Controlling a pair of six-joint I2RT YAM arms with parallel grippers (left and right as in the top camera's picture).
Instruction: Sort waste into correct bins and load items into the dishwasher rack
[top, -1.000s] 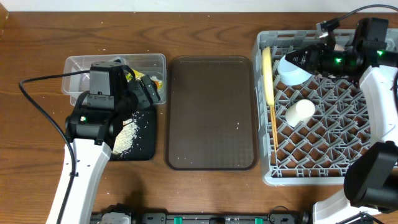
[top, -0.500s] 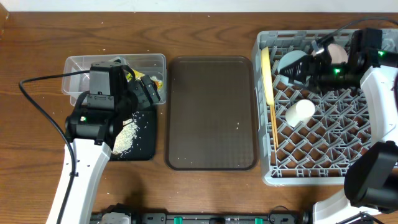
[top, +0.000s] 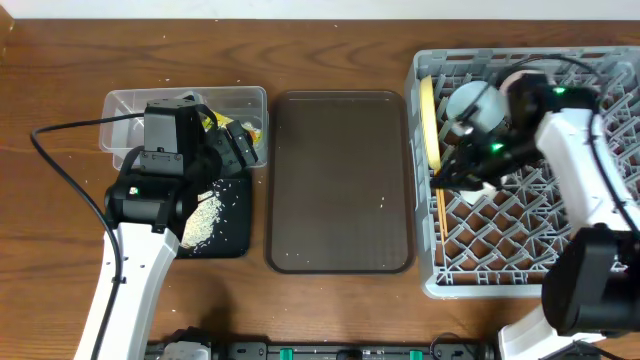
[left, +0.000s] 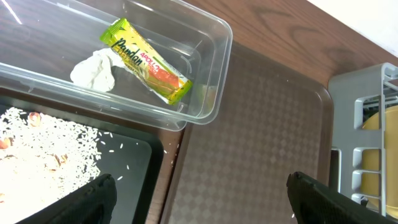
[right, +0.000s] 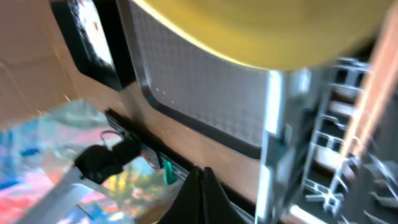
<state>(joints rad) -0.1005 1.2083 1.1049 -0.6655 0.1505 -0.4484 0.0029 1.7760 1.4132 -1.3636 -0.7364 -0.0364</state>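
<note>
yellow plate (top: 430, 120) stands on edge inside the grey rack (top: 480, 285).

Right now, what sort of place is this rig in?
Likely a lab tabletop staged as a dish-clearing station: wooden table, grey dishwasher rack with a plate in it, plus a waste tub and a tray of rice scraps.

Robotics lab bench: wooden table (top: 330, 40), two cabled robot arms (top: 125, 270), dishwasher rack (top: 480, 287).
</note>
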